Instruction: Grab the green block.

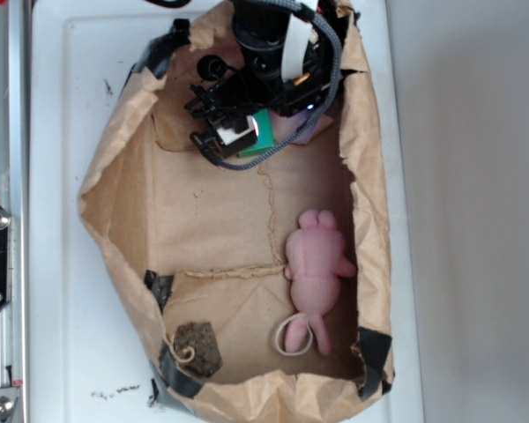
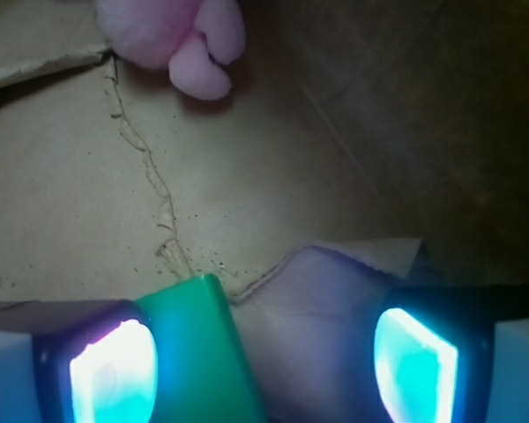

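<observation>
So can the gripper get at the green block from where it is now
Probably yes. The gripper is open, and the green block already lies between its fingers, right against one pad. Nothing sits between them; the pink plush toy lies well away.

You had a pink plush toy (image 1: 317, 264) lying well below the gripper inside the paper bag (image 1: 115, 159), a brown lump (image 1: 199, 347) farther off.

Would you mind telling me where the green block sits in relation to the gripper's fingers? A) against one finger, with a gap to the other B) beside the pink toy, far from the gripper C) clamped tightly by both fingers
A: in the wrist view, the green block lies against one gripper finger, with bare bag floor before the other.
</observation>
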Controlling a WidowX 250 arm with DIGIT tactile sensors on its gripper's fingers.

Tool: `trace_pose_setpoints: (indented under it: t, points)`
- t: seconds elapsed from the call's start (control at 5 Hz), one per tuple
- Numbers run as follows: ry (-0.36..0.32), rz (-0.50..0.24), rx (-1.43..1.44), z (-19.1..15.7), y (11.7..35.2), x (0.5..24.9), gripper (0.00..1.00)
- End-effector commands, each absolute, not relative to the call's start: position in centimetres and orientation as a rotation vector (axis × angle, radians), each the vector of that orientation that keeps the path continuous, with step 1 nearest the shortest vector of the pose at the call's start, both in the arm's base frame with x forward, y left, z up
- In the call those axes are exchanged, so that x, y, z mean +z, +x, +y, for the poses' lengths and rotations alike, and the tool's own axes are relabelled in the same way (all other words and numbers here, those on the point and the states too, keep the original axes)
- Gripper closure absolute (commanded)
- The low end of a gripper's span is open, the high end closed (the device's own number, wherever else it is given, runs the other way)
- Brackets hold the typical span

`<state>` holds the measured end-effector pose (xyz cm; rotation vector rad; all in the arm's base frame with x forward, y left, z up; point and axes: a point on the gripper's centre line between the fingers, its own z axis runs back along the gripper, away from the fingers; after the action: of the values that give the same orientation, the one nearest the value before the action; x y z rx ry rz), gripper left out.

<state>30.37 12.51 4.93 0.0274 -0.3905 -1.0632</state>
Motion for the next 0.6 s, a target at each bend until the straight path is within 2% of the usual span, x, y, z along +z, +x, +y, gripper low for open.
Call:
trace_pose_setpoints:
  t: [0.0,0.4]
  points:
    - [0.143,-0.429,-1.137,13.5,29.3,5.4,0.00]
    - [0.126,-0.445,-1.165,12.9,27.2,6.0,0.00]
